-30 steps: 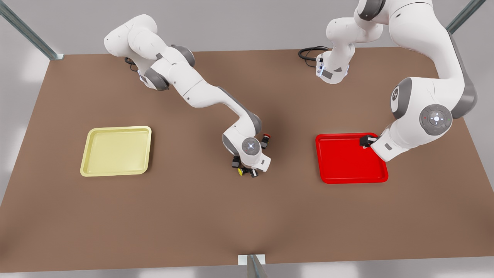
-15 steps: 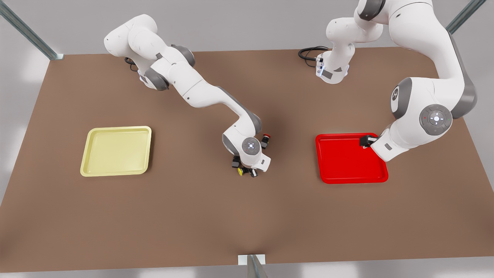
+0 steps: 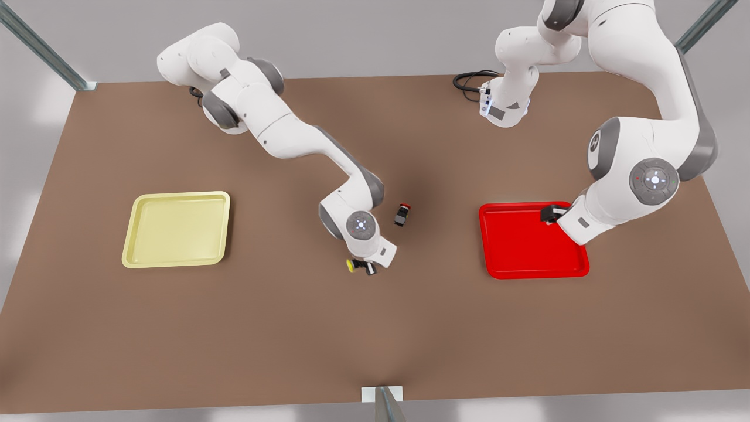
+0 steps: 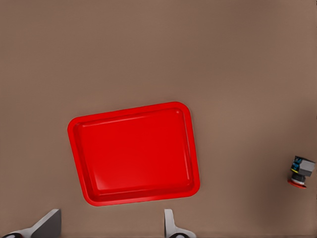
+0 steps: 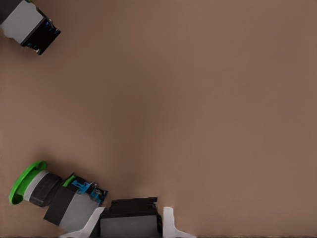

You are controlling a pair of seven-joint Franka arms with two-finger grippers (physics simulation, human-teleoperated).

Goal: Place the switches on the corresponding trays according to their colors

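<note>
1. Since the earlier frame, the arm at the middle of the bench [image 3: 293,328] has swung toward the front view's left, carrying the yellow switch [image 3: 350,265] with it. The red switch [image 3: 402,214], which was tucked against that arm's wrist, now sits apart from it. The arm over the red tray [image 3: 527,246] has edged slightly the same way.
2. At the front view's left, the pale yellow tray [image 3: 176,228] lies flat on the brown bench with nothing in it.
3. Near the middle, the right end effector [image 3: 360,266] is closed on the yellow switch. It grips the dark body, and the yellow cap points toward the yellow tray. The switch is well apart from that tray.
4. In the right wrist view, the green switch [image 5: 49,193] lies on its side on the bench, just beside the held switch. Farther off in that view is another switch's grey and black body, its cap cut off at the frame edge.
5. The red switch rests on the bench between the middle arm and the red tray, clear of both.
6. At the front view's right, the red tray holds no switch.
7. The left end effector [image 3: 548,213] hangs over the red tray's far corner. Its fingers [image 4: 47,225] are spread wide apart with nothing between them.
</note>
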